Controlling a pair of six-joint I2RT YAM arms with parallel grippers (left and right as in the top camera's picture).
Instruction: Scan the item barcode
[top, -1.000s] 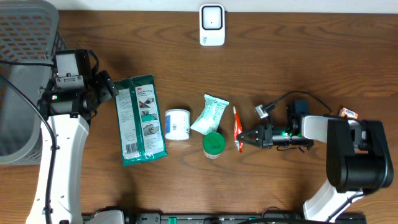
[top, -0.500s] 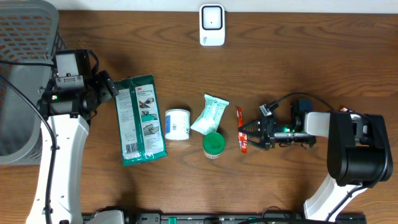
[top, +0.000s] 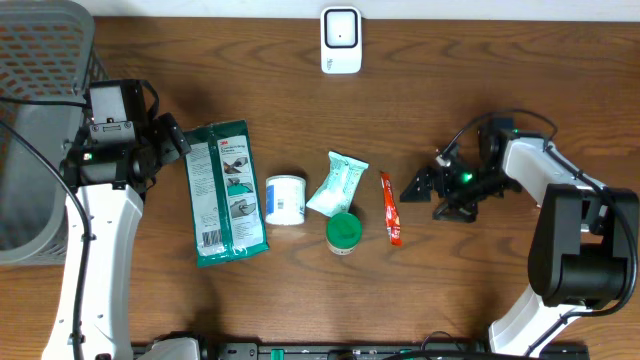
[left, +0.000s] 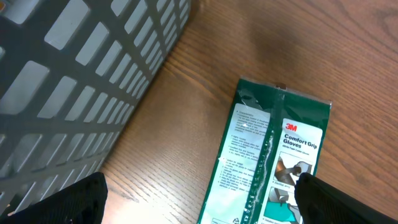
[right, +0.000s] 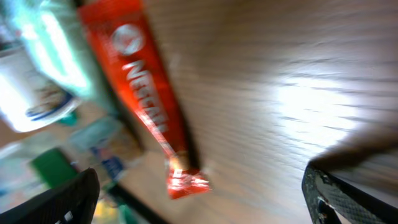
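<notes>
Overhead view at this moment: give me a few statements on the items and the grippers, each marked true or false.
1. The red sachet lies on the table, outside the right gripper. True.
2. The right gripper is shut. False: its jaws stand open with nothing between them.
3. The green glove pack is in the grey basket. False: it lies on the table, outside the basket.
4. The white scanner stands at the table's far edge, apart from the items. True.
5. The left gripper grips the glove pack. False: it is open and holds nothing.
</notes>
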